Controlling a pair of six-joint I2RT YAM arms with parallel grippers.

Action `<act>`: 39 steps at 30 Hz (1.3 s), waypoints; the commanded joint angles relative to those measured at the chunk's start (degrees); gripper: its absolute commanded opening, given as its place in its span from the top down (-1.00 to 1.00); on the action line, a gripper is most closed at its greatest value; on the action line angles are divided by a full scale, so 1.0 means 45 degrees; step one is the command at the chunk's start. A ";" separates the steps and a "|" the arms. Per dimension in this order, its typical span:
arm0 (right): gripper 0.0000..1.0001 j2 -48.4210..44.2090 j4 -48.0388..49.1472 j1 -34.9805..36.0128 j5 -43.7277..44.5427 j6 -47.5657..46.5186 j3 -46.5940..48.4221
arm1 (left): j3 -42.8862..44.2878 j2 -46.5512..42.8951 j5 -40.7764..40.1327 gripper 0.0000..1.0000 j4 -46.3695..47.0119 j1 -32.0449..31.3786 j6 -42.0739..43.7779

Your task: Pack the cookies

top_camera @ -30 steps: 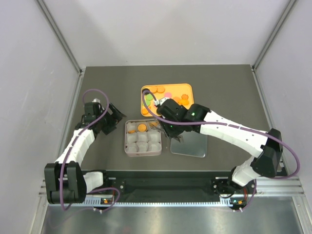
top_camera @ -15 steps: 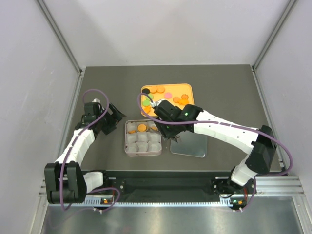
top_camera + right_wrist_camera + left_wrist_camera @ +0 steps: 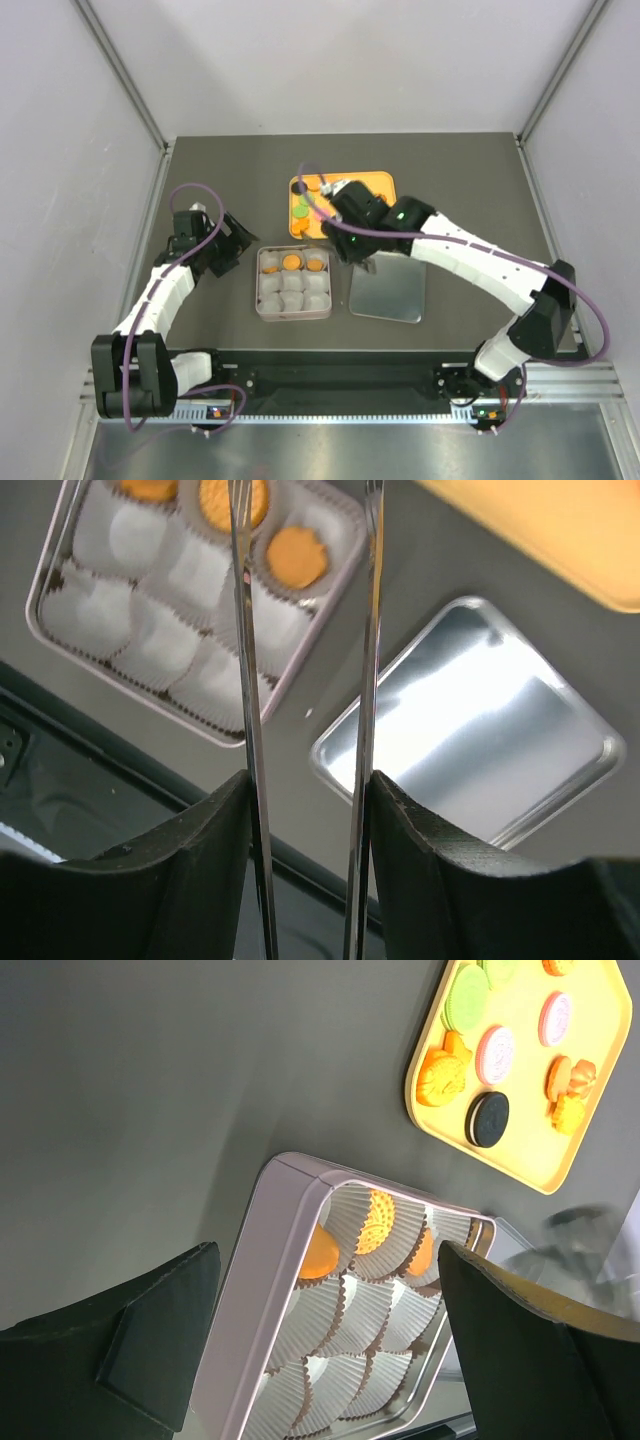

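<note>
The cookies lie on a yellow tray at the far middle, orange, green, pink and black. Three orange cookies sit in the far row of white paper cups of the square tin; they also show in the right wrist view. My right gripper hovers just in front of the tray's near edge, shut on metal tongs whose blades stand apart with nothing between them. My left gripper is open and empty, low beside the tin's left side.
The tin's silver lid lies flat right of the tin, also in the right wrist view. White walls enclose the table on three sides. The black rail of the table's near edge runs below the tin.
My right arm has moved from above the tin's right edge back toward the yellow tray. An orange cookie now shows in the tin's far right cup. The left arm has not moved.
</note>
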 commanded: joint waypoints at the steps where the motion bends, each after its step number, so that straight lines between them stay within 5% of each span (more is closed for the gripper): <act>1: 0.05 -0.0883 0.0364 -0.1438 -0.0167 -0.0651 0.0895 | -0.0010 0.0037 0.0252 -0.89 0.0636 0.0083 0.0187; 9: 0.07 0.1087 0.1731 -0.4093 -0.0325 -0.1530 0.1382 | 0.0029 0.0213 0.0447 -0.89 0.0773 0.0083 0.0148; 19: 0.06 0.4915 0.1947 -0.4819 0.0361 -0.2195 0.4116 | 0.0088 0.0292 0.0545 -0.89 0.0714 0.0083 0.0246; 39: 0.09 0.5641 0.2006 -0.4937 0.0165 -0.2117 0.4157 | -0.0049 0.0409 0.0682 -0.89 0.0870 0.0083 0.0167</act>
